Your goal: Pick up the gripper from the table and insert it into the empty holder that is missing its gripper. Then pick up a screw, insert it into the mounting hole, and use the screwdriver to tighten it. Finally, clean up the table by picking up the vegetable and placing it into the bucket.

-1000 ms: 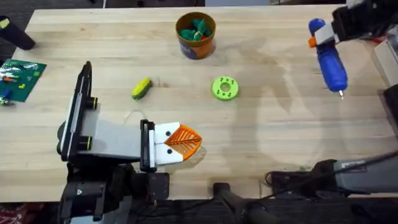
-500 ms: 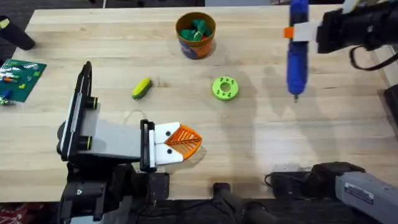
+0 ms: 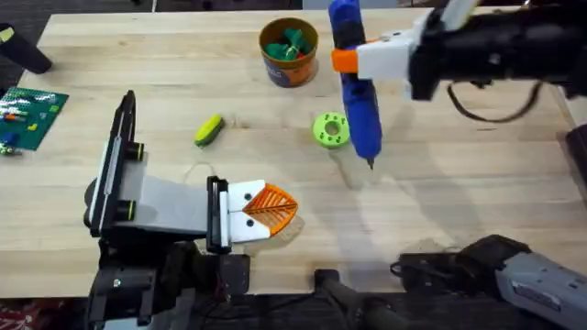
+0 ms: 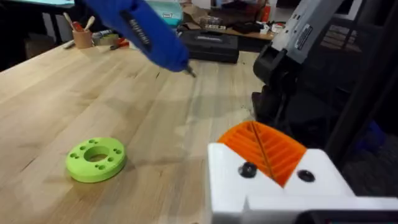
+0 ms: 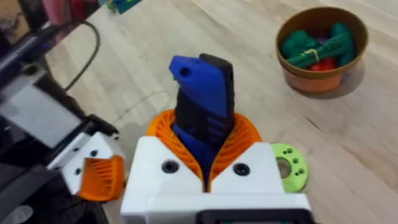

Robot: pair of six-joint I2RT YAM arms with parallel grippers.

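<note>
screwdriver (image 3: 356,87) clamped in right jaws, tip seemingly above table (image 3: 440,202).

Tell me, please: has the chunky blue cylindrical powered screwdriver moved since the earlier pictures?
Yes. The blue powered screwdriver, held in the right gripper, has travelled leftward across the wooden table, from the right edge to beside the round green disc with holes.

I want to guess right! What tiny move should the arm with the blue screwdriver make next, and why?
Probably ease the right gripper a little further toward the green disc, then lower. It is shut on the screwdriver, whose metal tip hangs above the table just beside the disc, not over any of its holes.
</note>
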